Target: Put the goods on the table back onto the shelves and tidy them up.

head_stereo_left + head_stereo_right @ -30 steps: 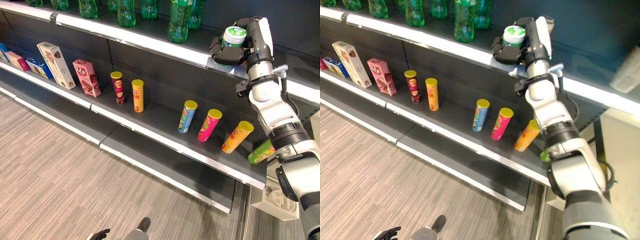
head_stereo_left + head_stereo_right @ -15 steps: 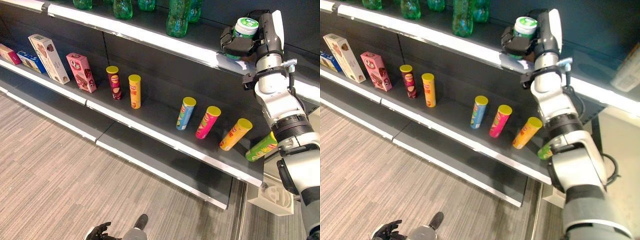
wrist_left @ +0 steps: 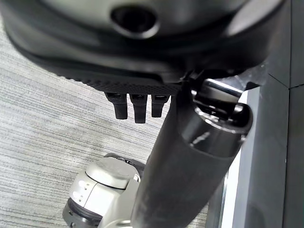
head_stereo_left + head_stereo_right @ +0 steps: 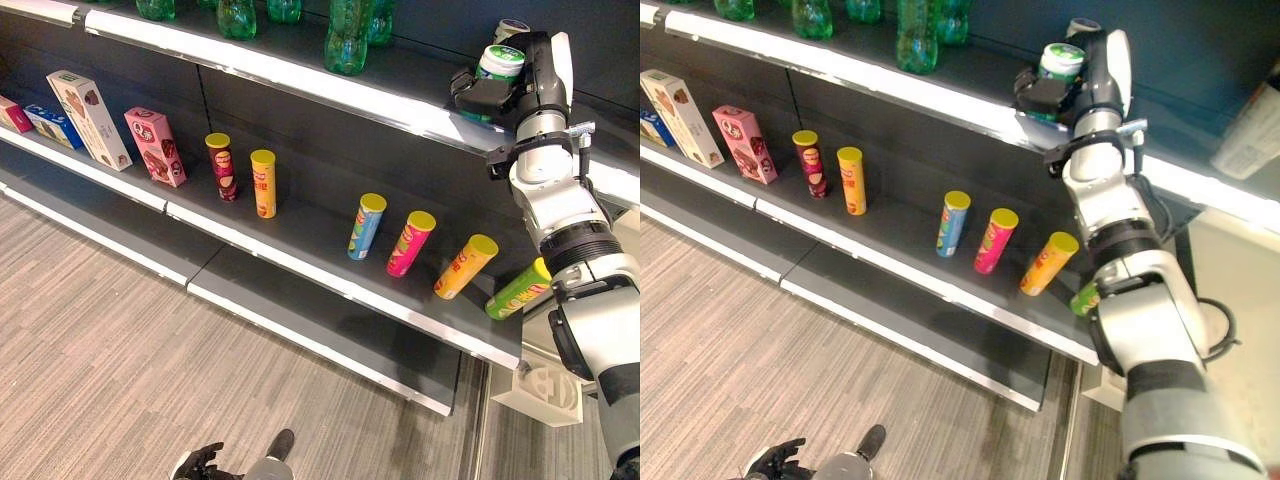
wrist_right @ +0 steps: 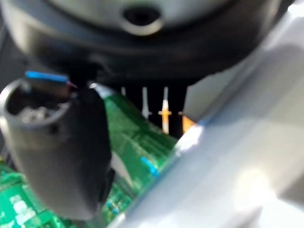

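Gripping a green can (image 4: 499, 62) with its fingers curled round it, the right hand (image 4: 487, 93) holds it over the top shelf (image 4: 300, 78), where letting go while it is tilted could send it rolling off the edge.

Dark right hand (image 4: 487, 95) is gripping a green can (image 4: 496, 66) showing a white lid; below stand yellow-lidded tubes (image 4: 365, 226).
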Tool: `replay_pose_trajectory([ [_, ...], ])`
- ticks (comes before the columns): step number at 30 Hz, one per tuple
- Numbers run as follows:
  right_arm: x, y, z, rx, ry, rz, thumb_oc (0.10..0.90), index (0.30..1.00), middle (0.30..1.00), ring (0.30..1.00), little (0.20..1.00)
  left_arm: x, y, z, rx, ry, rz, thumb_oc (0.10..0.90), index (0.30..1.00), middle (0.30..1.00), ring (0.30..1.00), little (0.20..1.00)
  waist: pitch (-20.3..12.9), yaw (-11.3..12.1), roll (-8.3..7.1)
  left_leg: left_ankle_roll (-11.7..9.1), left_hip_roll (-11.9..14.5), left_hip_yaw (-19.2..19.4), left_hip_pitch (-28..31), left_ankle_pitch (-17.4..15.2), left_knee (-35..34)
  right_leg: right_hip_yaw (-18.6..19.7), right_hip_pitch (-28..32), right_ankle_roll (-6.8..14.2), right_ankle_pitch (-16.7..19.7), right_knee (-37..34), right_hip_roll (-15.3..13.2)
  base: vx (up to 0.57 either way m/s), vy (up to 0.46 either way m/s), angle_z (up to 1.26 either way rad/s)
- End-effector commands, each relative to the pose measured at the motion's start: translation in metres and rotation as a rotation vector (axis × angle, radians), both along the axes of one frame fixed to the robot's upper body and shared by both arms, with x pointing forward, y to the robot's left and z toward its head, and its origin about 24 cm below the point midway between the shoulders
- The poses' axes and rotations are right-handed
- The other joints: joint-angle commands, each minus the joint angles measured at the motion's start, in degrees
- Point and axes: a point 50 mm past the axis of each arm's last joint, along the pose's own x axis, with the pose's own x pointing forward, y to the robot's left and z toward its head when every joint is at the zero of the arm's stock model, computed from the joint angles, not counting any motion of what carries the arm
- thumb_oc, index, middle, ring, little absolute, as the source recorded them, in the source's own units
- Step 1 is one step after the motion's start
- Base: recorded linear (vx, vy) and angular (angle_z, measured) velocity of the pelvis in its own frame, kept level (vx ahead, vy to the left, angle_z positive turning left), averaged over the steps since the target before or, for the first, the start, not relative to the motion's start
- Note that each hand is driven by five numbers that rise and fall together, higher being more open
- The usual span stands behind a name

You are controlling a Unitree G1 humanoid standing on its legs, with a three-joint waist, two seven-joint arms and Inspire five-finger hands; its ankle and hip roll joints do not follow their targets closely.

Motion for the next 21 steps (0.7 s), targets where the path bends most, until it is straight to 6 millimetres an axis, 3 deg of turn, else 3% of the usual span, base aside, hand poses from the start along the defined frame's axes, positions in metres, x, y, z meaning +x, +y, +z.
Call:
replay_pose_trajectory([
  [1,-0.0052,0.0161,0.0472,-0.068,-0.136,0.027,0.400,0.300,0.300,0.300,0.300,0.0064,0.0130,0.0055,0.060,-0.013,-0.053,0.800,0.900,0.900,0.900,0.900,-3.24,-0.02,-0.08,0.39,1.20,6.07,4.03,-9.57,0.11,-1.98,-1.77,1.65,0.91,0.73,-2.42,0.00,0.000,0.00],
  [5,-0.0047,0.0186,0.0465,-0.069,-0.133,0.038,0.400,0.300,0.300,0.300,0.300,0.0053,0.0125,0.0048,0.059,-0.009,-0.051,0.800,0.900,0.900,0.900,0.900,-3.21,-0.16,-0.12,0.40,1.20,6.19,4.20,-9.65,0.11,-1.92,-1.69,1.66,0.99,0.72,-2.47,0.00,0.000,0.00],
  [7,-0.0047,0.0180,0.0464,-0.069,-0.131,0.036,0.571,0.556,0.556,0.556,0.556,0.0059,0.0123,0.0051,0.058,-0.011,-0.052,0.800,0.900,0.900,0.900,0.900,-3.18,-0.21,-0.15,0.42,1.21,6.26,4.21,-9.68,0.11,-1.83,-1.72,1.67,1.05,0.70,-2.52,0.00,0.000,0.00],
  [8,-0.0046,0.0181,0.0463,-0.067,-0.131,0.037,0.800,0.900,0.900,0.900,0.900,0.0047,0.0125,0.0047,0.060,-0.007,-0.053,0.800,0.900,0.900,0.900,0.900,-3.15,-0.26,-0.17,0.42,1.22,6.37,4.30,-9.74,0.11,-1.77,-1.71,1.68,1.01,0.68,-2.47,0.00,0.000,0.00],
  [21,-0.0038,0.0223,0.0442,-0.057,-0.123,0.063,0.800,0.900,0.900,0.900,0.900,0.0035,0.0121,0.0043,0.056,-0.002,-0.053,0.800,0.900,0.900,0.900,0.900,-3.27,-0.78,-0.34,0.44,1.37,7.06,4.69,-10.07,0.11,-1.13,-2.00,1.74,1.15,0.53,-2.49,0.00,0.000,0.00],
])
